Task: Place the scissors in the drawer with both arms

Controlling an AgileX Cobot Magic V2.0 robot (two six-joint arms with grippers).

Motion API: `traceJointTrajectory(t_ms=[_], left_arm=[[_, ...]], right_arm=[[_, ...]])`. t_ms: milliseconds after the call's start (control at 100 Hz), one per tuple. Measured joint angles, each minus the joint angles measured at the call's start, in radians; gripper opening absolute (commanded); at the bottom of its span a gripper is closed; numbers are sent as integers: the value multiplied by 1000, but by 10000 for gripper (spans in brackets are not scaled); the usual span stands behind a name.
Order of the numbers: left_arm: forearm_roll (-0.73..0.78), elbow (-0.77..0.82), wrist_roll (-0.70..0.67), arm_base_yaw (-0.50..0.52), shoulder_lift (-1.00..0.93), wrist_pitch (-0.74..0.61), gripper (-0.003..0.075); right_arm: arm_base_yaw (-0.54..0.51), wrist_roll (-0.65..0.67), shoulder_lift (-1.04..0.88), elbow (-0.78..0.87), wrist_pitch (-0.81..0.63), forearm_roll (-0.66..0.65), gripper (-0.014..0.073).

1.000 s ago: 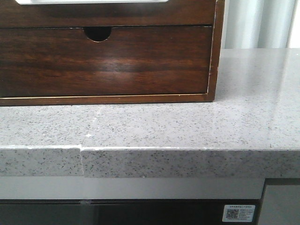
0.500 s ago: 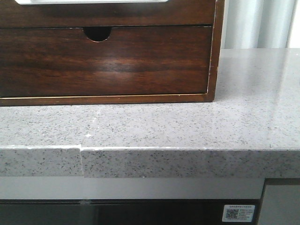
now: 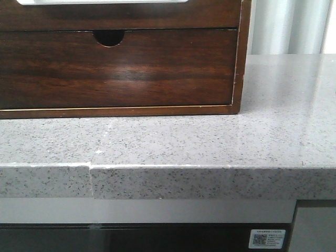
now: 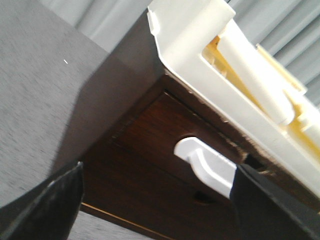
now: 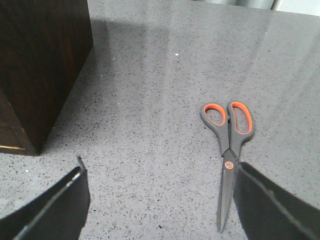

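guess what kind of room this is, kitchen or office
Probably a kitchen-style mock-up: a speckled grey stone countertop over a dark glossy appliance front, curtains behind. A wooden drawer cabinet and scissors sit on the counter.

grey scissors (image 5: 228, 155) with orange-lined handles are laid flat and closed on the speckled counter. the glossy dark brown drawer (image 4: 165, 145) is shut, white-handled.
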Motion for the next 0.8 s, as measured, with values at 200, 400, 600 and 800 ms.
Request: traceJointTrajectory(t_ms=[200,400,600,800], left_arm=[[-185,-2,6,0,79,35,566],[-456,-10,207,0,178,113,566],[-775,-10,493,0,286,195,564],[-982,-12,708,0,403,276,564]], right_arm=[[0,0,0,0,0,23,534],[0,0,0,0,0,25,534],[0,0,0,0,0,27,534],[0,-2,0,0,0,28,534]])
